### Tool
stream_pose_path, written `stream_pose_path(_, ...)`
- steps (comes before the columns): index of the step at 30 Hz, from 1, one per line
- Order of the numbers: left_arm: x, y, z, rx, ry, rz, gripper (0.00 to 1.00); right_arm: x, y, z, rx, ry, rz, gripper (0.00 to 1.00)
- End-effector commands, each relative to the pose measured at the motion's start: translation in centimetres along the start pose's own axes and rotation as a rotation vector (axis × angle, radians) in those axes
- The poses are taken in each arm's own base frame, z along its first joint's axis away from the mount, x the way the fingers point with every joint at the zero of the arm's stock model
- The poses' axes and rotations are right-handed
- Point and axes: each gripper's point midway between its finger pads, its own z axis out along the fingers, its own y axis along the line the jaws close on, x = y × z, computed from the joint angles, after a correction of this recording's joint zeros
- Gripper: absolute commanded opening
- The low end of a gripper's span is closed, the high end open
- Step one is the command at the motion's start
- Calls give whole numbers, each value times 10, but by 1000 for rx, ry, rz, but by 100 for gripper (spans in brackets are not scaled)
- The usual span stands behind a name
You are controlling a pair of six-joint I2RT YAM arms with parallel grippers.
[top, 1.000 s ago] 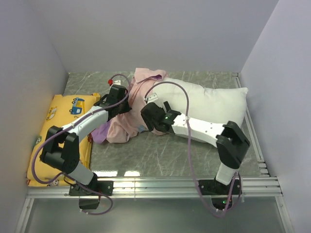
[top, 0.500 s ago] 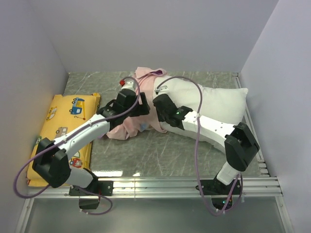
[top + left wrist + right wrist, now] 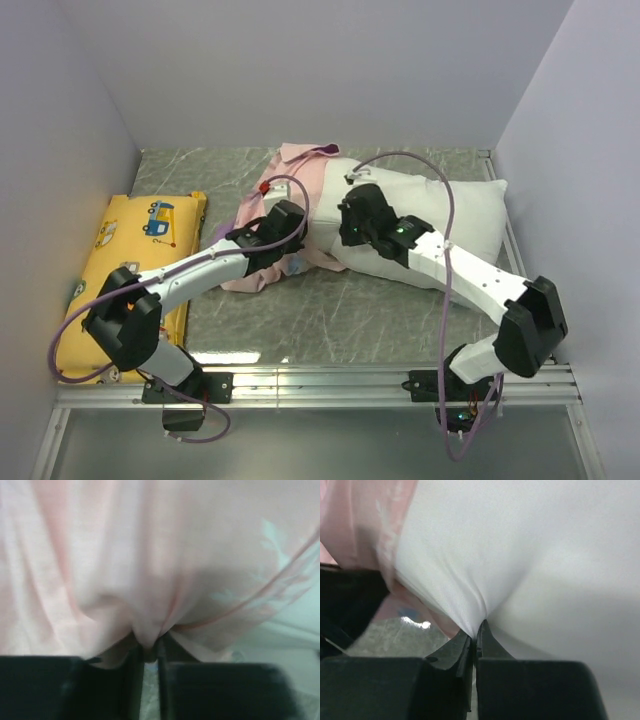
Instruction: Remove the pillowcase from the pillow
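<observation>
Left arm [image 3: 195,272] and right arm [image 3: 470,275]: white tubular links, chunky black joint housings, black wrists. Purple cable [image 3: 449,215] loops along each arm. Green LED [image 3: 400,229] on right wrist, another at its base. Small red connector [image 3: 265,187] by left wrist. Fingers [image 3: 65,687] matte black, blocky.

Pale pink pillowcase [image 3: 310,175]; plain white pillow [image 3: 475,215]; yellow cushion [image 3: 135,245], vehicle print.
</observation>
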Motion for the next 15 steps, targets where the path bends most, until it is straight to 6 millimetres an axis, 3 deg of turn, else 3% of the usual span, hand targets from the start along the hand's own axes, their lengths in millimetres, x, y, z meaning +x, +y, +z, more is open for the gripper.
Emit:
stream_pose_path(1,-23,41,-1,-170,-103,-25,6,-31,-19,-37,-19,-88,109,0)
stream_pose_path(2,-24,49,-2,-186,-105,-33,1,-36,-24,-47,-21,-112,124,0)
stream_pose_path(4,-39,64,-5,-192,-139,-85,1,-35,-37,-54,-1,-114,143,0)
stream_pose_path(8,-42,94,2,-188,-117,-149,1,-49,-64,-82,18,-174,212,0)
stream_pose_path(11,-48,116,14,-199,-97,-191,0,-60,-60,-105,-39,-213,224,0)
stream_pose_path(15,-42,116,37,-166,-34,-211,0,-76,-48,-138,-114,-260,212,0)
